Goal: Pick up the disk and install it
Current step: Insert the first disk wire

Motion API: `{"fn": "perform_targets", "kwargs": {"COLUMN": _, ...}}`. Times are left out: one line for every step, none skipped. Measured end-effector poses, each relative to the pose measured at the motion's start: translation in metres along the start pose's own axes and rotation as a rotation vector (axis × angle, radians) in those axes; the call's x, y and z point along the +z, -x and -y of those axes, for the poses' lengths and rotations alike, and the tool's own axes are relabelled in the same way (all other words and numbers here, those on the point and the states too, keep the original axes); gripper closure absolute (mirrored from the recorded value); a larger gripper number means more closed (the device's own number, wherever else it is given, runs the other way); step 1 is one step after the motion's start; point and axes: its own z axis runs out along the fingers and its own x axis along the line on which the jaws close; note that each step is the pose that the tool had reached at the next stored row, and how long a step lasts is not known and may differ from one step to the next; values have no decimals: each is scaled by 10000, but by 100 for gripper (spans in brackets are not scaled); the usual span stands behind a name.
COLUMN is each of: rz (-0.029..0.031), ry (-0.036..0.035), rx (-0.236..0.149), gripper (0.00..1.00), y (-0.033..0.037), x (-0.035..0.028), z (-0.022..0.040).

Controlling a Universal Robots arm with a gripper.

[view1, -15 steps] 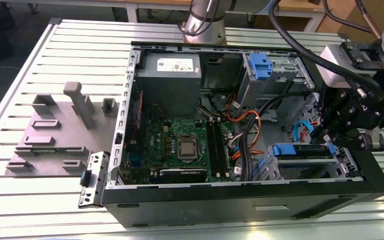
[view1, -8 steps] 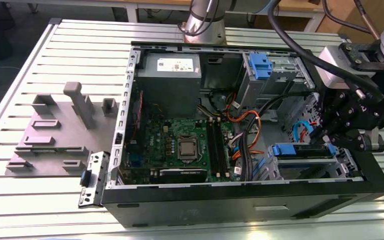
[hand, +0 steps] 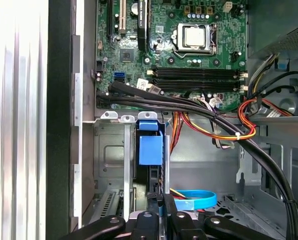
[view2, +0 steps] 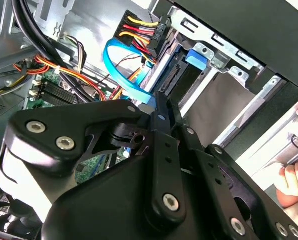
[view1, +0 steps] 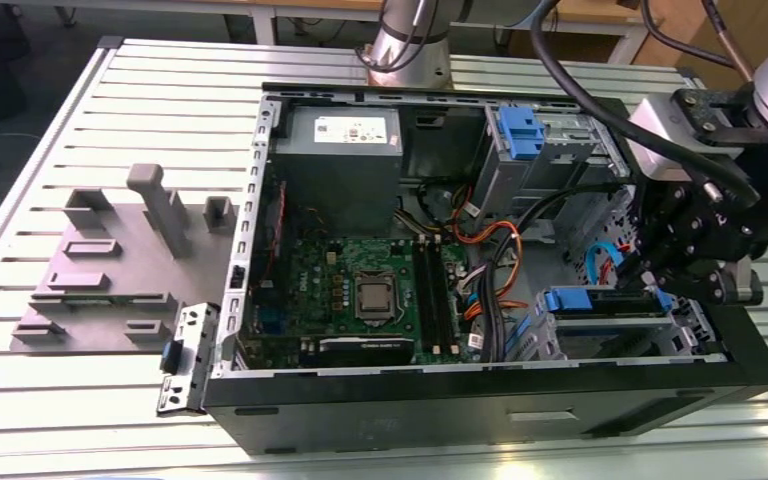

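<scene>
Blue-bracketed disk (hand: 150, 150) just beside pincer (hand: 161, 216)

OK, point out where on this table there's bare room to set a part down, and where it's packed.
Bare slatted table lies behind the grey stand, toward the exterior view's left, and in front of it. Inside the computer case it is crowded: cables, the disk in its bay, and the gripper beside it.

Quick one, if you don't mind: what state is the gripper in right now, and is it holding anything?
Gripper: shut and empty beside the disk, which stands edge-up in the drive bay of the computer case, blue tab showing.
</scene>
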Motion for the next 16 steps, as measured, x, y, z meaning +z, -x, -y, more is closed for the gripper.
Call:
{"fn": "perform_targets", "kwargs": {"rz": 7, "ry": -2, "rx": -5, "gripper": 84, "y": 0, "x": 1, "z": -1}}
{"fn": "perform_targets", "kwargs": {"rz": 10, "ry": -5, "rx": -8, "gripper": 84, "y": 0, "x": 2, "z": -3}}
{"fn": "perform_targets", "kwargs": {"rz": 16, "ry": -8, "rx": -10, "gripper": 84, "y": -1, "x": 8, "z": -8}}
{"fn": "perform_targets", "kwargs": {"rz": 15, "ry": -12, "rx": -15, "gripper": 84, "y": -1, "x": 15, "z": -12}}
{"fn": "perform_targets", "kwargs": {"rz": 15, "ry": -14, "rx": -20, "gripper": 84, "y": -2, "x": 23, "z": -15}}
{"fn": "perform_targets", "kwargs": {"rz": 15, "ry": -15, "rx": -25, "gripper": 84, "y": -2, "x": 28, "z": -17}}
{"fn": "perform_targets", "kwargs": {"rz": 13, "ry": -15, "rx": -28, "gripper": 84, "y": -2, "x": 30, "z": -17}}
{"fn": "perform_targets", "kwargs": {"rz": 13, "ry": -15, "rx": -31, "gripper": 84, "y": -2, "x": 33, "z": -18}}
{"fn": "perform_targets", "kwargs": {"rz": 16, "ry": -15, "rx": -33, "gripper": 84, "y": -3, "x": 41, "z": -19}}
{"fn": "perform_targets", "kwargs": {"rz": 17, "ry": -15, "rx": -36, "gripper": 84, "y": -3, "x": 50, "z": -19}}
{"fn": "perform_targets", "kwargs": {"rz": 14, "ry": -15, "rx": -39, "gripper": 84, "y": -3, "x": 55, "z": -20}}
{"fn": "perform_targets", "kwargs": {"rz": 13, "ry": -14, "rx": -40, "gripper": 84, "y": -3, "x": 57, "z": -20}}
{"fn": "perform_targets", "kwargs": {"rz": 12, "ry": -14, "rx": -41, "gripper": 84, "y": -3, "x": 57, "z": -20}}
{"fn": "perform_targets", "kwargs": {"rz": 12, "ry": -14, "rx": -40, "gripper": 84, "y": -4, "x": 58, "z": -20}}
{"fn": "perform_targets", "kwargs": {"rz": 16, "ry": -14, "rx": -41, "gripper": 84, "y": -4, "x": 64, "z": -20}}
{"fn": "perform_targets", "kwargs": {"rz": 18, "ry": -15, "rx": -41, "gripper": 84, "y": -5, "x": 74, "z": -20}}
